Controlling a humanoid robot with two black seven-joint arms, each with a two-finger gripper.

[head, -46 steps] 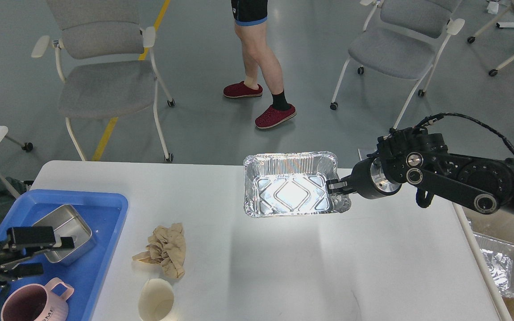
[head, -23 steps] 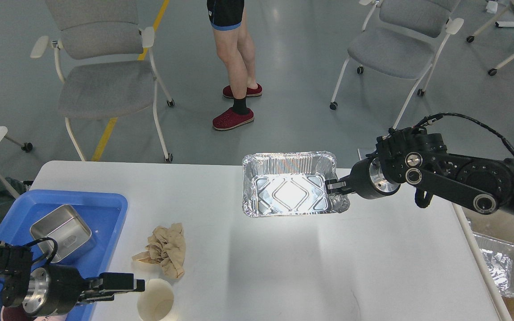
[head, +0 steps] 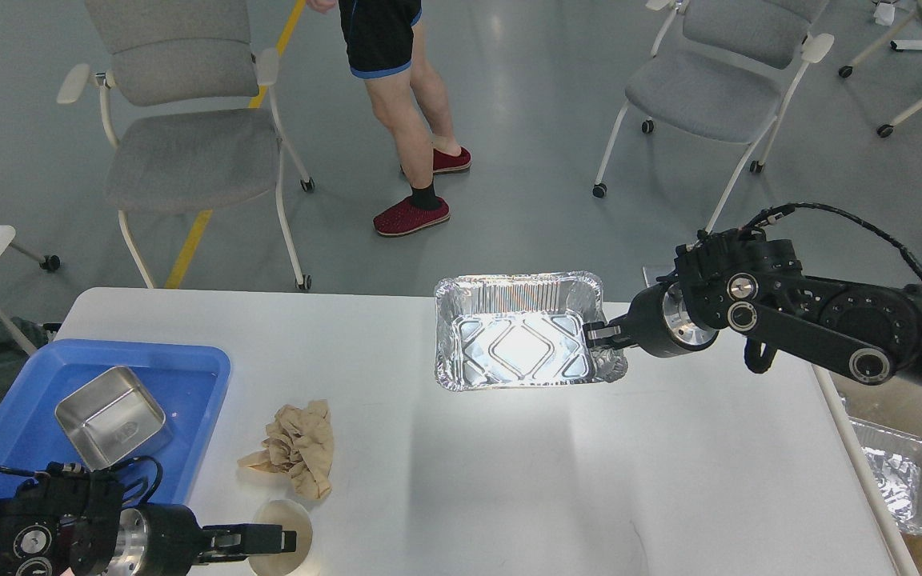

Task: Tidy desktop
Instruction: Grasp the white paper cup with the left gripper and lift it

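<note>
The left gripper (head: pixel 269 541) has slid further right along the near edge of the bench (head: pixel 509 472) since half a second ago, and its fingers now reach across the mouth of the cream paper cup (head: pixel 281 544), where before they stopped just at its left rim; whether they are clenched on the cup wall or apart cannot be told from this angle. The cup itself stands upright in the same place, just below the crumpled brown paper (head: pixel 294 448), which has not shifted. The right gripper (head: pixel 601 334) has not moved: its fingers stay clenched on the right rim of the foil tray (head: pixel 517 332), which is held up above the far edge of the bench as before, its corner crumpled at the grip. At the bench's left end the blue tray (head: pixel 189 376) keeps the steel box (head: pixel 111 416) in it. Beyond the bench, the person (head: pixel 397 104) in red shoes has stepped further left.
</note>
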